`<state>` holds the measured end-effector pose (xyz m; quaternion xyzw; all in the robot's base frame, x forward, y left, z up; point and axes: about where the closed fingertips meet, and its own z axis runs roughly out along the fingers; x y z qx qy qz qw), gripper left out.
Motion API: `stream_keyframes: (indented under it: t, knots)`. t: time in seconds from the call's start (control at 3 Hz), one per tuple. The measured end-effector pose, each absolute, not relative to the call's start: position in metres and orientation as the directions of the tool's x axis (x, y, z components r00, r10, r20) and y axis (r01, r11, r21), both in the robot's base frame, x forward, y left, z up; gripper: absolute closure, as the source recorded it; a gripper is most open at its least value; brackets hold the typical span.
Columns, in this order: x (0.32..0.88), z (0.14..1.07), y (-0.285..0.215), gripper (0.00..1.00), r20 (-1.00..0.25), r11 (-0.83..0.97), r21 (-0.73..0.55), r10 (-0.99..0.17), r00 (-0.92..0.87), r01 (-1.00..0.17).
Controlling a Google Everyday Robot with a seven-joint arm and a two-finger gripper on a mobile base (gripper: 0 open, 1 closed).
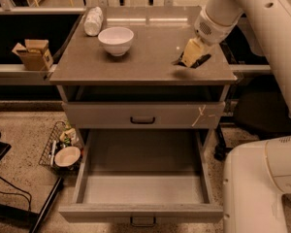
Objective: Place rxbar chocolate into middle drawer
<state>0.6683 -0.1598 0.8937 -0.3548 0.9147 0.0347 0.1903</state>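
My gripper (191, 56) hangs just above the right part of the grey table top (145, 62), behind its front edge. Its yellowish fingers are shut on the rxbar chocolate (200, 60), a small dark flat bar whose ends stick out on either side of the fingers. The middle drawer (87, 178) stands pulled out below the table. Its plain grey inside holds nothing, and its dark handle (143, 221) sits on the front. The gripper is above and behind the drawer, to its right side.
A white bowl (116, 40) and a white bottle on its side (93, 21) are on the table's back left. The upper drawer (111, 115), with a white scrawl (201, 114), is shut. A cardboard box (34, 54) and a wire basket (63, 149) are left. My base (262, 188) is at lower right.
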Motion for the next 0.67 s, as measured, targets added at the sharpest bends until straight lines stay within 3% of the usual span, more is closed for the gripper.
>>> stream_keyframes:
  t: [0.67]
  knots:
    - [0.568,0.840,-0.208,1.00,-0.295,0.796,0.091,-0.553,-0.779,-0.599]
